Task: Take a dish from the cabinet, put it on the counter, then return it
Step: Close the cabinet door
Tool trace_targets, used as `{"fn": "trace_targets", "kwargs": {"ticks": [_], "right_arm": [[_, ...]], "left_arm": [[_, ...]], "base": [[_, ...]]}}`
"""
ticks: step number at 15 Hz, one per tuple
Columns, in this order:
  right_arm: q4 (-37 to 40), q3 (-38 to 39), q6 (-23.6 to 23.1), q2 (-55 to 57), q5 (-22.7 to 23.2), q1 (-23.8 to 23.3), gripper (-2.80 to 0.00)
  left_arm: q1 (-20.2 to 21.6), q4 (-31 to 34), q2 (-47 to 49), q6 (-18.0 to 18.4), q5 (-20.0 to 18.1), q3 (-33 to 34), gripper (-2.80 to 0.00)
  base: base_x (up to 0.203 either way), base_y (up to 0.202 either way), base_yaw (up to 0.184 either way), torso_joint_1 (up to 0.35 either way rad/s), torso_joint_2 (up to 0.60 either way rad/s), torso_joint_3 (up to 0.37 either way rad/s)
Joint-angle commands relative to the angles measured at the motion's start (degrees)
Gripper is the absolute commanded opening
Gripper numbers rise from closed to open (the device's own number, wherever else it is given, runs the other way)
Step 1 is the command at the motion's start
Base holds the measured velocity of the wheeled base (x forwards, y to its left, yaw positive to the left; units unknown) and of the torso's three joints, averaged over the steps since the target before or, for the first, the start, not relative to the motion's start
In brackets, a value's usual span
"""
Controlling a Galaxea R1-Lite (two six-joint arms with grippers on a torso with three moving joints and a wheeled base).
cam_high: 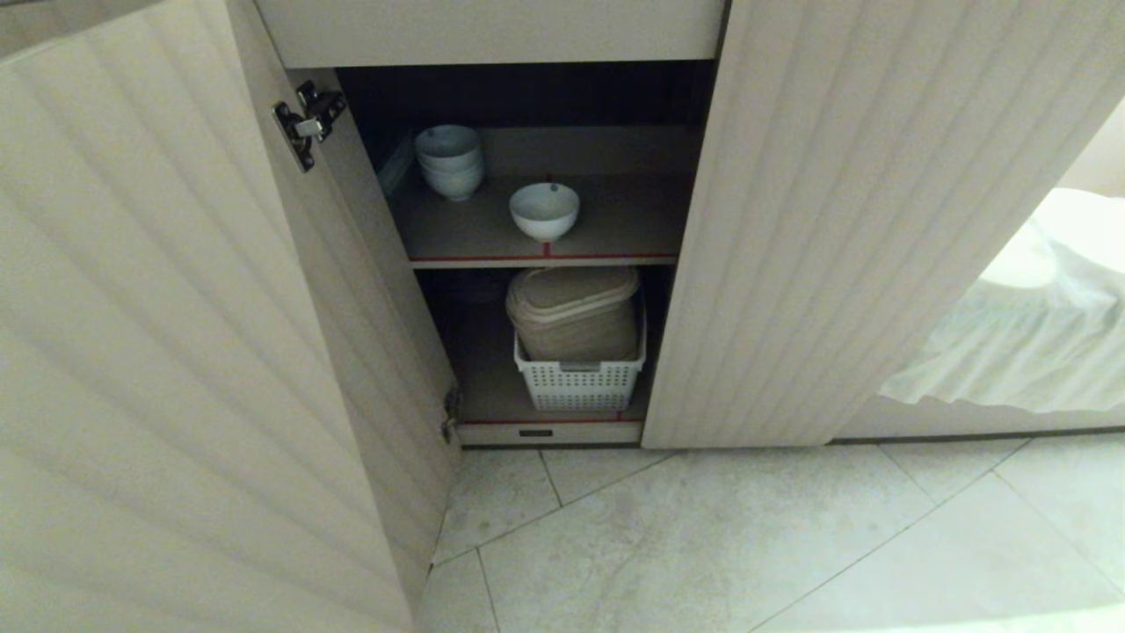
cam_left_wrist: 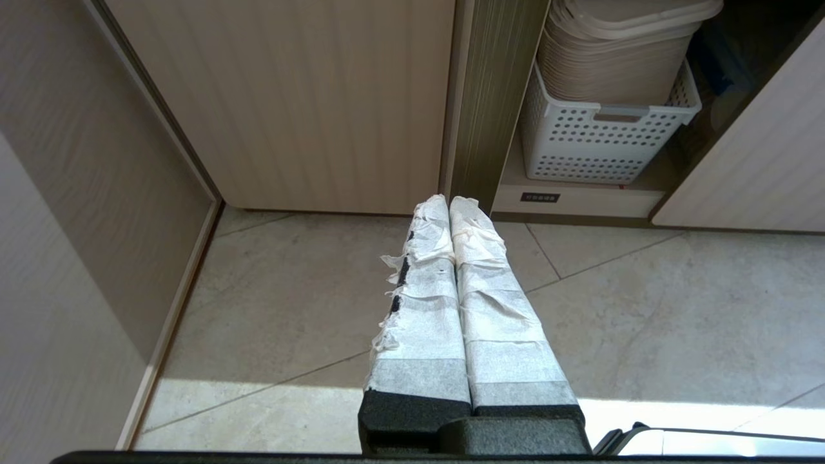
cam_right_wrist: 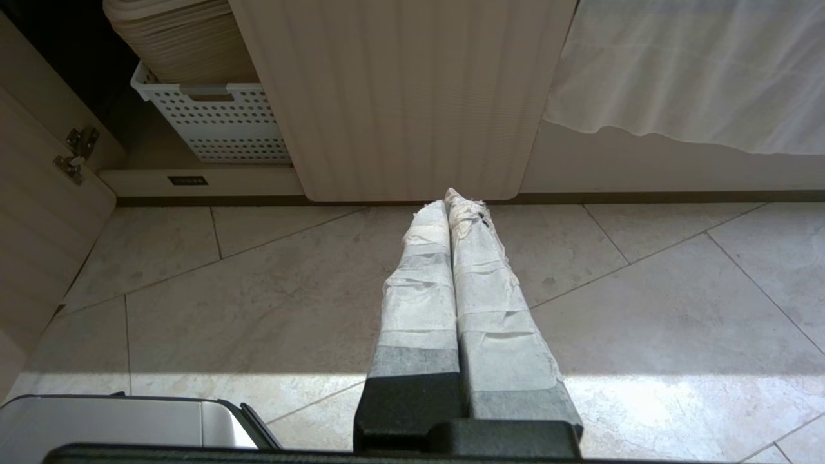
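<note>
Retrieval had not begun: both grippers, left [cam_left_wrist: 449, 201] and right [cam_right_wrist: 449, 201], hung closed and empty; the next move required reaching the single white bowl [cam_high: 544, 211] on the cabinet [cam_high: 879, 220] shelf

1 dish [cam_high: 544, 209], 1 bowl stack [cam_high: 449, 161], 1 basket [cam_high: 579, 383].

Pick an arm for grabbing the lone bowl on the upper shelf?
Probably left. The bowl sits about at the centre of the opening; the left gripper faces that gap, the right gripper faces the door.
</note>
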Motion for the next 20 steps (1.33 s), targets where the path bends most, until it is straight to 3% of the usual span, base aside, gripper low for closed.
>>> {"fn": "trace_targets", "kwargs": {"ticks": [1, 18, 20], "right_arm": [[0.00, 0.00, 0.01, 0.00, 0.01, 0.06, -2.80], [0.00, 0.00, 0.01, 0.00, 0.01, 0.00, -2.80], [0.00, 0.00, 0.01, 0.00, 0.01, 0.07, -2.80]], "left_arm": [[0.02, 0.05, 0.00, 0.01, 0.03, 0.00, -2.80], [0.02, -0.23, 0.00, -0.01, 0.06, -0.03, -2.80], [0.02, 0.39, 0.19, 0.02, 0.85, -4.31, -2.80]], "base": [[0.000, 0.000, 0.000, 0.000, 0.00, 0.000], [0.000, 0.000, 0.000, 0.000, 0.00, 0.000], [0.000, 0.000, 0.000, 0.000, 0.00, 0.000]]}}
